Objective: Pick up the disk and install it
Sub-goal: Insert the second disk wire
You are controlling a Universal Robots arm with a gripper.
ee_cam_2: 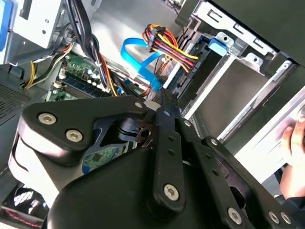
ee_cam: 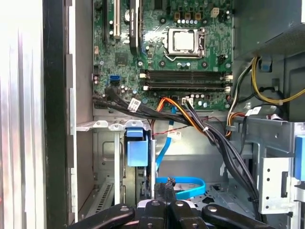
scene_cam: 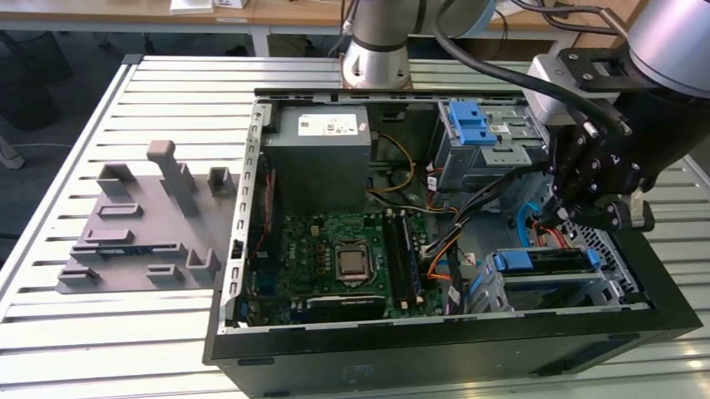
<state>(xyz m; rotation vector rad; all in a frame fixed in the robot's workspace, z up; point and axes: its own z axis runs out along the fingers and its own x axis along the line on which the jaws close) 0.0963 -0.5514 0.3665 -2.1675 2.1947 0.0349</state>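
Inside the open computer case (scene_cam: 444, 332), at the exterior view's right, the gripper (scene_cam: 588, 204) hangs, jaws closed and empty, above the disk (scene_cam: 544, 264), seated in its bay.

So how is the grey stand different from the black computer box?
The grey stand is smaller, low and lies, with a thin dark module in one slot, at the exterior view's left; the black computer box is bigger, open on top and full of parts. Both sit on the slatted table.
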